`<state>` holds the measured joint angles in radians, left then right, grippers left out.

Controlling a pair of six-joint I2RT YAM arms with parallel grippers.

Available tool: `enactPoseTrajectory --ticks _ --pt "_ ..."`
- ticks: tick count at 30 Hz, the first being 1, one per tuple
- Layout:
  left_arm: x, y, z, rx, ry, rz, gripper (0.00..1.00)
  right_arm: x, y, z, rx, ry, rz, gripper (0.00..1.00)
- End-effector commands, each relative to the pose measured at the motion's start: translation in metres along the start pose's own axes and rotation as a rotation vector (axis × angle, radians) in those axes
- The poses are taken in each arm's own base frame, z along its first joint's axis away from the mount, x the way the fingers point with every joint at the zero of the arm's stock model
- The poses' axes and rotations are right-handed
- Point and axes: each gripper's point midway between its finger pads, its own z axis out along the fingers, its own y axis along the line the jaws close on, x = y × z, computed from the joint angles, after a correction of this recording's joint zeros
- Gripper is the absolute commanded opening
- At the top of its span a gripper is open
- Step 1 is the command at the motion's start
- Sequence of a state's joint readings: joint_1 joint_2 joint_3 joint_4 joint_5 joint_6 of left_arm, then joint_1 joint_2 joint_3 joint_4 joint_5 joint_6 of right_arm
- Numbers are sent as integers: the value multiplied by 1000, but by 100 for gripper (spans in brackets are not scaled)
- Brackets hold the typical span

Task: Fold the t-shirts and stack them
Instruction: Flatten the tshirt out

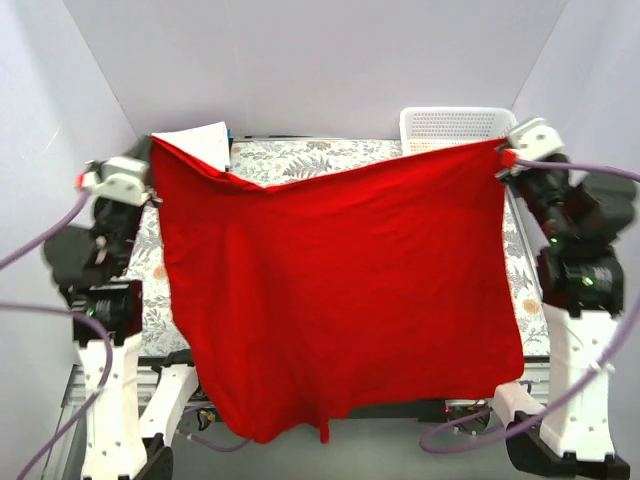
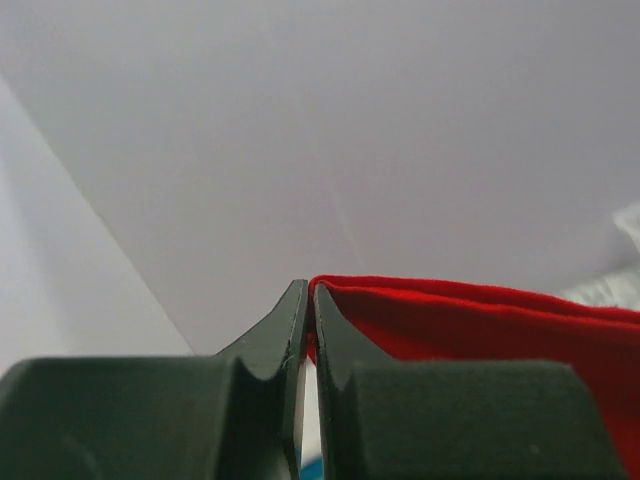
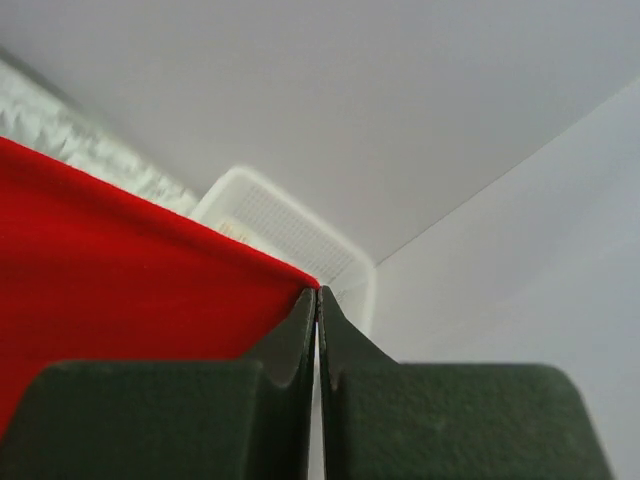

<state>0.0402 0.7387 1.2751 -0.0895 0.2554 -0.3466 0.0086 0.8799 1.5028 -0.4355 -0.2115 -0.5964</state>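
Note:
A red t-shirt hangs spread wide in the air between my two grippers, its lower edge drooping past the table's near edge. My left gripper is shut on its upper left corner; in the left wrist view the gripper pinches the red cloth. My right gripper is shut on the upper right corner; in the right wrist view the gripper grips the red cloth. A white folded t-shirt lies at the table's back left, partly hidden by the red one.
A white perforated basket stands at the back right, also in the right wrist view. The table has a floral patterned cloth. Plain walls enclose the table on three sides.

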Motion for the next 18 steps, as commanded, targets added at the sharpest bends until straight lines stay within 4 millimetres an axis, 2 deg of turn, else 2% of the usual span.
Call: enactPoseTrajectory --ticks 1,2,3,4,5,6,8,9,11,12,15,16,17,18 --pt "96 -47 3 186 194 -41 0 44 28 23 -72 39 -21 1" --pt "136 -63 -1 224 267 -73 0 53 37 29 -97 35 -19 1" --pt "156 -72 -3 248 300 -92 0 89 62 36 -156 96 4 1" --pt "169 -79 -2 270 308 -105 0 103 73 39 -182 110 9 1" --pt "208 -93 -4 297 390 -150 0 117 83 47 -205 112 9 1" --pt "223 -100 -3 312 416 -171 0 149 104 49 -247 163 21 1" --pt "257 -111 1 326 485 -226 0 187 123 60 -271 219 30 1" --pt "289 -121 4 346 566 -264 0 195 125 67 -264 214 22 1" --pt "310 -126 14 347 594 -292 0 235 147 75 -309 291 46 1" --pt "335 -135 17 361 647 -321 0 239 147 84 -299 287 38 1" --pt "364 -147 28 377 676 -321 0 270 159 103 -324 347 55 1" --pt "385 -151 32 382 708 -325 0 274 158 111 -318 351 52 1" --pt "393 -151 37 381 714 -313 0 286 162 120 -332 378 59 1" --pt "398 -164 41 401 722 -306 0 292 162 126 -334 392 55 1"
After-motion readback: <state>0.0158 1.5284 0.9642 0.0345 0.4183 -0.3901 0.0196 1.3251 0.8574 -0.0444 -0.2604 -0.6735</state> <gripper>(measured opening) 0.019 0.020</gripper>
